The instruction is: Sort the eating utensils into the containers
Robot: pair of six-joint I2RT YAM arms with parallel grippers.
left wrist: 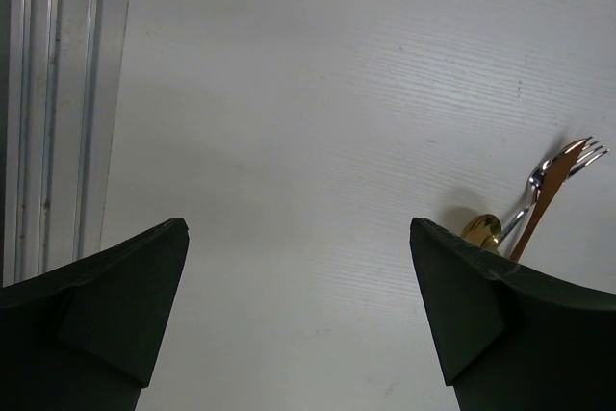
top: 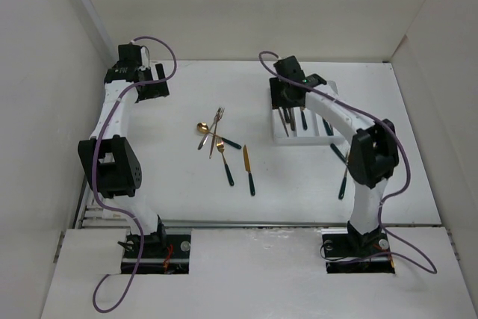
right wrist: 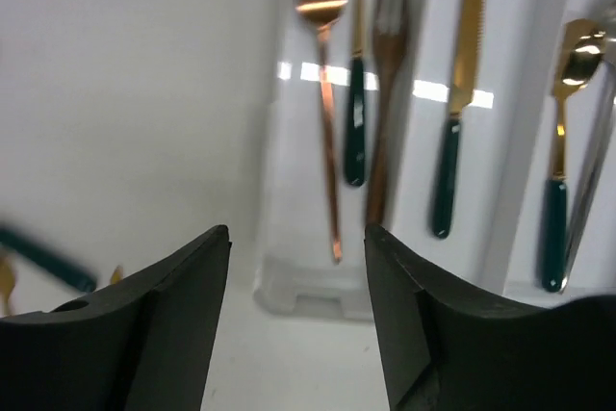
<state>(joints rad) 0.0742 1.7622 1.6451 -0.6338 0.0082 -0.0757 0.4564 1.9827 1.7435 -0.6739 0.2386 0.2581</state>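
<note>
While right pincer [right wrist: 298,238] hovers partly open and empty over the near end of the white tray [right wrist: 289,294], forks [right wrist: 322,7], knife [right wrist: 469,36] and spoons [right wrist: 576,60] lie in separate compartments. Left pincer [left wrist: 298,228] is wide open, empty, above bare tabletop [left wrist: 318,93]. Loose utensils [top: 216,134] lie mid-tabletop.

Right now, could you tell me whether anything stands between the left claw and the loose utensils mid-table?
Nothing visible does. Only bare white table lies between the open left claw and the loose utensils; the gold spoon lies on their near side.
</note>
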